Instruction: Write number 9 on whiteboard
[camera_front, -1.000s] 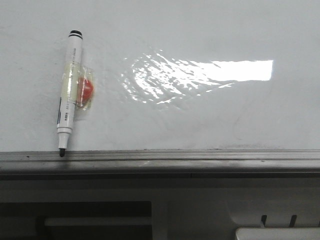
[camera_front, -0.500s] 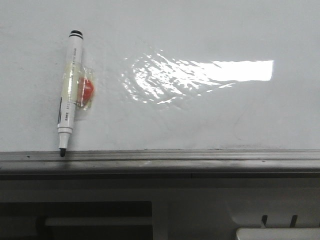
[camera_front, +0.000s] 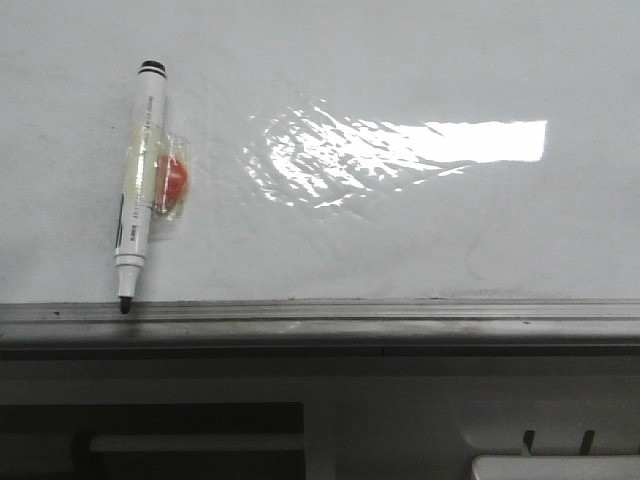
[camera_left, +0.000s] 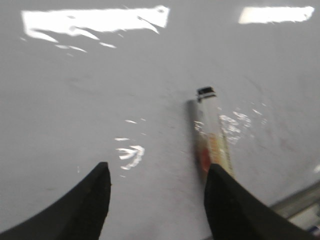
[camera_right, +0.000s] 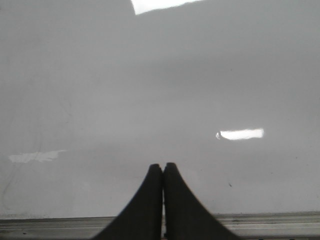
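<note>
Whiteboard (camera_front: 420, 230) standing upright, glossy, glare patch mid-board, no 9 showing yet. Marker (camera_front: 138, 185) stuck to board at left, uncapped tip touching grey edge rail (camera_front: 400, 318), taped red lump (camera_front: 172, 182) at mid-barrel. Looking light, stiff, slick, likely rolling. Left gripper (camera_left: 155, 187) hovering left of marker, fingers spread wide. Right gripper (camera_right: 163, 172) idling, fingers pressed together, empty. Best hold: barrel just above tip.

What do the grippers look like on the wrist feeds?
Only fingers show. Left gripper: two matte black, curved fingers tapering to blunt tips. Right gripper: the same black, horn-shaped fingers. No cables, markings or arm links are visible.
</note>
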